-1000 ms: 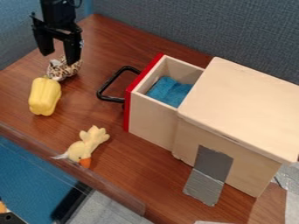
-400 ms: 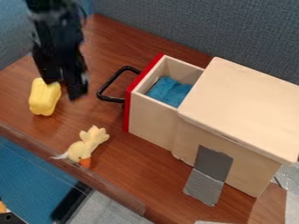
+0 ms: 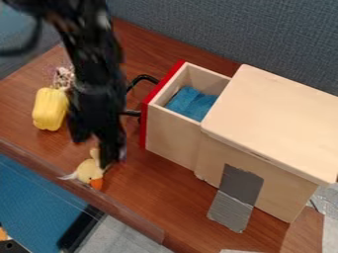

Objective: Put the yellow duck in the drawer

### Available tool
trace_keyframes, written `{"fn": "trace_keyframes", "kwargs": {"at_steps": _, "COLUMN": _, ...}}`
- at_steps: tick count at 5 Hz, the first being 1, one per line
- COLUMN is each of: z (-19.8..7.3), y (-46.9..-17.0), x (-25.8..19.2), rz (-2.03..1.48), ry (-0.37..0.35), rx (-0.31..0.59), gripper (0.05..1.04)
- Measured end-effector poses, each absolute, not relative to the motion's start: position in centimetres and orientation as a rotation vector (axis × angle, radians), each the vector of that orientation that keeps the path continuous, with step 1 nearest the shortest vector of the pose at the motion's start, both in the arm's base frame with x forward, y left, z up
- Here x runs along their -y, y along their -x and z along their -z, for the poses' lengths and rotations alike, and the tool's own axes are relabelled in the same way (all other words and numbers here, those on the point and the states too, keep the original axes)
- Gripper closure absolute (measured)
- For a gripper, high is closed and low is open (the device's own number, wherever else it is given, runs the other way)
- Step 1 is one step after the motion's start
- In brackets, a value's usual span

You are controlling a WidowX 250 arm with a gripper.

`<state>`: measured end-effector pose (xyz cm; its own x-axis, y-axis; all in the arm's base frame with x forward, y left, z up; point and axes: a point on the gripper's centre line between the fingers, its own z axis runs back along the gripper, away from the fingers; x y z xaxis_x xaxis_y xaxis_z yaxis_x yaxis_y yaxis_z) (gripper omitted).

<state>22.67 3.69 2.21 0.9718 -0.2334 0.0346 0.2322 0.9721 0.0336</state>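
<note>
Wooden tabletop (image 3: 158, 183) supports the yellow duck (image 3: 88, 170) near its edge, beneath the gripper (image 3: 94, 150), jaws apart and empty; an off-centre descent could push it outward or pinch it weakly, causing a drop short of the drawer (image 3: 172, 136).

1. Duck (image 3: 87, 171): pale yellow; bill (image 3: 97, 184) orange.
2. Pepper (image 3: 49, 109): plain yellow.
3. Small object (image 3: 64, 76), 10 o'clock: mottled, light and dark.
4. Drawer (image 3: 172, 137): pale wood; front panel (image 3: 144, 126) red; handle (image 3: 142, 77) black; cloth (image 3: 190, 102) blue.
5. Cabinet (image 3: 277, 118): pale wood; tape (image 3: 236, 195), 5 o'clock, grey.
6. Table (image 3: 158, 183): reddish brown, wood-grained.
7. Partition (image 3: 218, 29), 12 o'clock: blue-grey, fine weave.
8. Arm (image 3: 92, 54): black.
</note>
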Motion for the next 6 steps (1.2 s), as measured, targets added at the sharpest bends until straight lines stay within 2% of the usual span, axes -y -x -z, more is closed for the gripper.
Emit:
{"fn": "trace_keyframes", "kwargs": {"at_steps": 1, "z": 0.1, "y": -22.4, "x": -3.6, "rz": 0.238, "ry": -0.06, "rx": -0.033, "gripper": 0.135}}
{"fn": "trace_keyframes", "kwargs": {"at_steps": 2, "z": -0.1, "y": -22.6, "x": -3.8, "rz": 0.227, "ry": -0.075, "rx": -0.04, "gripper": 0.42}}
{"fn": "trace_keyframes", "kwargs": {"at_steps": 3, "z": -3.0, "y": -23.1, "x": -3.9, "rz": 0.205, "ry": -0.059, "rx": 0.011, "gripper": 0.702}}
{"fn": "trace_keyframes", "kwargs": {"at_steps": 4, "z": -6.9, "y": -24.3, "x": -3.3, "rz": 0.186, "ry": -0.018, "rx": 0.095, "gripper": 0.872}}
{"fn": "trace_keyframes", "kwargs": {"at_steps": 5, "z": -9.9, "y": -26.7, "x": -1.8, "rz": 0.179, "ry": 0.065, "rx": 0.155, "gripper": 0.953}}
{"fn": "trace_keyframes", "kwargs": {"at_steps": 6, "z": -11.6, "y": -29.5, "x": 0.2, "rz": 0.176, "ry": 0.118, "rx": 0.207, "gripper": 0.983}}
